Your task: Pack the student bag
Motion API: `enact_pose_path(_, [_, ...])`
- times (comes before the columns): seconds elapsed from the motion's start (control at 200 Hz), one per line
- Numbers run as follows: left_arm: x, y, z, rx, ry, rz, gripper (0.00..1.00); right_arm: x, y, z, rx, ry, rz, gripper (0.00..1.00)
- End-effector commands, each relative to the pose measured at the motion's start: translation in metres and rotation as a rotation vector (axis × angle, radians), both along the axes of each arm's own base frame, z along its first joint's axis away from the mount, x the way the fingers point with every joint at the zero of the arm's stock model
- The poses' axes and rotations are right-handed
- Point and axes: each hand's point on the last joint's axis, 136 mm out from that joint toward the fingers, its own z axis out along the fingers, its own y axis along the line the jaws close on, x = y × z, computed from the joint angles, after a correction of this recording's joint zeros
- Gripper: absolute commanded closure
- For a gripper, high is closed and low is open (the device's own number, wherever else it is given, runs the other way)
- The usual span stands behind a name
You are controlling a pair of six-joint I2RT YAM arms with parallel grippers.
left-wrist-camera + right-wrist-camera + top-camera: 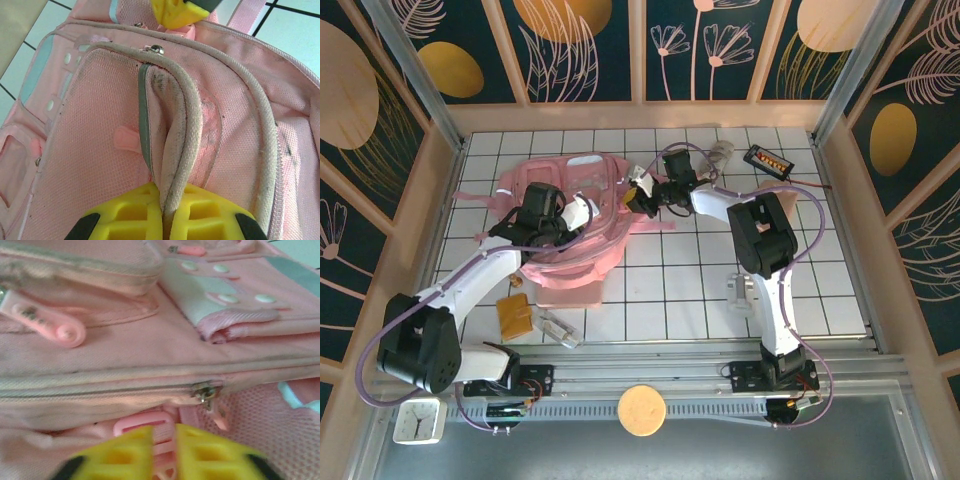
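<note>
My white tabletop (700,290), ruled in a dark grid, lay evenly lit. Pale wooden framing (640,117) fenced it on three sides. Dark wall panels (590,50) rose beyond, painted with gold ovals and thin pink leaves. Grey metal rails (650,365) crossed my near edge.

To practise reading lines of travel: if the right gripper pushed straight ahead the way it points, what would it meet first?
Probably the pink strap buckle lying at the tips of the right gripper, then the zipped seam of the student bag just behind it; depth is unclear.
</note>
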Motion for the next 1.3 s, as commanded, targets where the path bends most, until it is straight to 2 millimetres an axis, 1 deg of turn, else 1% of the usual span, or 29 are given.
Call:
enact_pose_path(0.0, [0.008,0.003,0.029,-0.018,-0.106,0.015,1.00,0.019,0.005,0.010,0.040,-0.038,0.000,0.43])
enact_pose_path(0.08, [0.007,0.002,0.029,-0.024,-0.102,0.011,1.00,0.026,0.008,0.010,0.038,-0.056,0.003,0.40])
enact_pose_path(0.185, [0.006,0.002,0.027,-0.030,-0.095,0.015,1.00,0.026,0.014,0.008,0.040,-0.056,0.026,0.40])
enact_pose_path(0.325, [0.007,0.003,0.028,-0.028,-0.098,0.019,1.00,0.016,0.018,0.001,0.036,-0.031,0.065,0.41])
enact_pose_path(0.47, [0.007,0.004,0.029,-0.023,-0.102,0.021,1.00,0.008,0.021,-0.013,0.013,-0.013,0.096,0.44])
enact_pose_path(0.575, [0.006,0.004,0.031,-0.024,-0.106,0.019,1.00,0.009,0.023,-0.020,-0.005,-0.023,0.102,0.46])
enact_pose_path(0.636, [0.006,0.003,0.032,-0.027,-0.105,0.018,1.00,0.012,0.025,-0.020,-0.004,-0.027,0.104,0.50])
enact_pose_path(0.711, [0.006,0.003,0.033,-0.029,-0.106,0.018,1.00,0.014,0.026,-0.020,-0.004,-0.031,0.103,0.62])
enact_pose_path(0.781, [0.007,0.002,0.036,-0.032,-0.111,0.015,1.00,0.015,0.027,-0.020,-0.004,-0.030,0.099,0.67])
enact_pose_path(0.941, [0.008,0.001,0.036,-0.035,-0.112,0.013,1.00,0.013,0.026,-0.019,-0.015,-0.038,0.088,0.87])
enact_pose_path(1.031, [0.008,0.002,0.036,-0.032,-0.114,0.020,1.00,0.013,0.022,-0.015,-0.030,-0.056,0.076,1.00])
enact_pose_path(1.171, [0.010,0.008,0.029,-0.007,-0.106,0.045,1.00,0.011,0.015,0.001,-0.056,-0.089,0.057,1.00])
enact_pose_path(1.216, [0.011,0.010,0.025,0.002,-0.097,0.064,1.00,0.009,0.013,0.007,-0.075,-0.097,0.056,1.00])
enact_pose_path(1.296, [0.016,0.012,0.023,-0.001,-0.089,0.098,1.00,0.001,0.007,0.018,-0.111,-0.091,0.061,1.00])
